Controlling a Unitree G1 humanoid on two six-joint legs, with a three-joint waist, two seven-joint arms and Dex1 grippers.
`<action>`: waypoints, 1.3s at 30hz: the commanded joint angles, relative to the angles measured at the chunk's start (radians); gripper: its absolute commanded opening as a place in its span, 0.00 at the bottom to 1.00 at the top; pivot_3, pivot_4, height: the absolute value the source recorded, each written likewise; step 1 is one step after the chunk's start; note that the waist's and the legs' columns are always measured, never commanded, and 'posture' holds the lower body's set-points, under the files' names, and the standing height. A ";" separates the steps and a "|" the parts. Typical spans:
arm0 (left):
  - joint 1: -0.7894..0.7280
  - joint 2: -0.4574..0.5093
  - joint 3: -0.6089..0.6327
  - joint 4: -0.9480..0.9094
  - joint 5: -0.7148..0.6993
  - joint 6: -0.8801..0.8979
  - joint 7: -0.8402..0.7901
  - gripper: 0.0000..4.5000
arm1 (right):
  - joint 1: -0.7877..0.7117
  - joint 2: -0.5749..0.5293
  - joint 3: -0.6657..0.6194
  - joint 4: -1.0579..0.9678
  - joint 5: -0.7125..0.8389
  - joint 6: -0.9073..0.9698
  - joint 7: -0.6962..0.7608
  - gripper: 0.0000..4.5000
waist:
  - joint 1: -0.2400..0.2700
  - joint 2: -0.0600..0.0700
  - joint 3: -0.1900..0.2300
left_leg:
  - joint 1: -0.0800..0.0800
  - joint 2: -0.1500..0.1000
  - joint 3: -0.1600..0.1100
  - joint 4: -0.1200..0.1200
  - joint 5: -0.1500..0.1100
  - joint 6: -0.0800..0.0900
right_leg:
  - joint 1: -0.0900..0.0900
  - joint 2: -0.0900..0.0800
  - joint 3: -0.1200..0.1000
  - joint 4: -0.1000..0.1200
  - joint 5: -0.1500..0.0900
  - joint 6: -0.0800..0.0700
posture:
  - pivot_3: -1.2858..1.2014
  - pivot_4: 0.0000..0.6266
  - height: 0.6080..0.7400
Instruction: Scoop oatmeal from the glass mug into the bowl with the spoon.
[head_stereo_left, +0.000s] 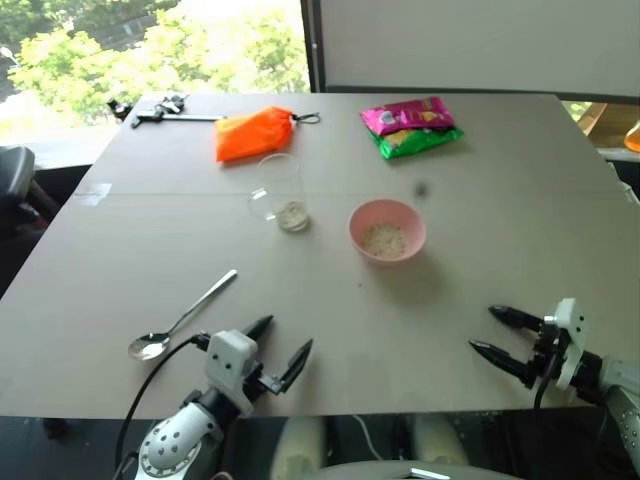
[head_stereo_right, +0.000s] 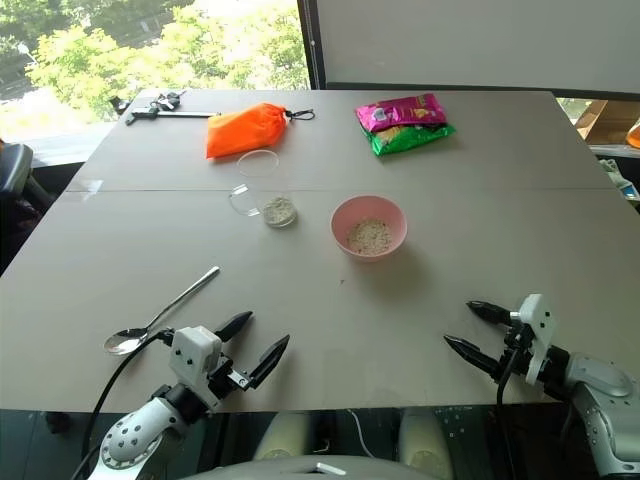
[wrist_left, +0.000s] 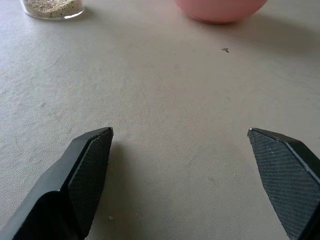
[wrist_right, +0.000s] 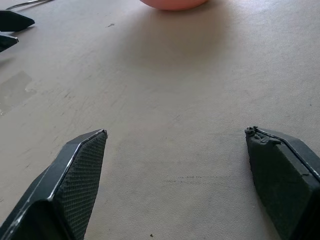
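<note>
Oatmeal (head_stereo_left: 293, 213): a shallow pale layer sat in the bottom of the glass mug (head_stereo_left: 280, 192), which stood upright toward the far middle of the grey table (head_stereo_left: 480, 290). A second small heap of flakes lay inside the pink bowl (head_stereo_left: 387, 230), just to the right of the mug and apart from it.

Spoon (head_stereo_left: 180, 320): lay flat on the table at my near left, bowl end toward me, handle running away toward the mug. Nothing was touching it.

My left gripper (head_stereo_left: 283, 352): hovered at the near edge just right of the spoon's bowl end, fingers spread wide, holding nothing. My left wrist view looked between the two black pads (wrist_left: 87, 170) toward the mug and bowl.

My right gripper (head_stereo_left: 498, 332): hovered at the near right edge, well apart from the bowl, fingers likewise spread wide and empty.

Other items, far side: orange pouch (head_stereo_left: 254, 133), pink and green snack packet (head_stereo_left: 410, 125), small black and metal tool (head_stereo_left: 165, 108) at the far left corner.

Progress, as I judged it: some oatmeal was already in the bowl and some was left in the mug, so the transfer looked partly done at most. With the spoon set down and both grippers empty, any further scoop would have to begin with picking the spoon up.
</note>
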 joint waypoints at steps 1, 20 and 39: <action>0.024 0.001 0.017 0.010 0.003 0.016 0.012 1.00 | -0.012 0.002 0.020 0.007 -0.008 0.006 0.009 0.99 | 0.000 0.000 0.000 | 0.000 0.000 0.000 0.000 0.000 0.000 | 0.000 0.000 0.000 0.000 0.000 0.000 | 0.52 0.24 0.66; -0.006 -0.012 0.016 -0.012 0.001 0.027 0.026 1.00 | -0.030 0.001 0.024 0.045 -0.012 -0.012 0.027 0.99 | 0.001 -0.002 0.001 | 0.000 0.000 0.000 0.000 0.000 0.000 | 0.000 0.001 -0.001 0.000 0.000 0.000 | 0.52 0.24 0.66; -0.032 0.059 0.064 0.038 0.018 -0.017 -0.032 1.00 | -0.042 0.016 0.078 -0.105 0.026 0.048 0.009 0.99 | 0.001 -0.002 0.002 | 0.000 0.000 0.000 0.000 0.000 0.000 | 0.000 0.001 -0.001 0.000 0.000 0.000 | 0.52 0.24 0.66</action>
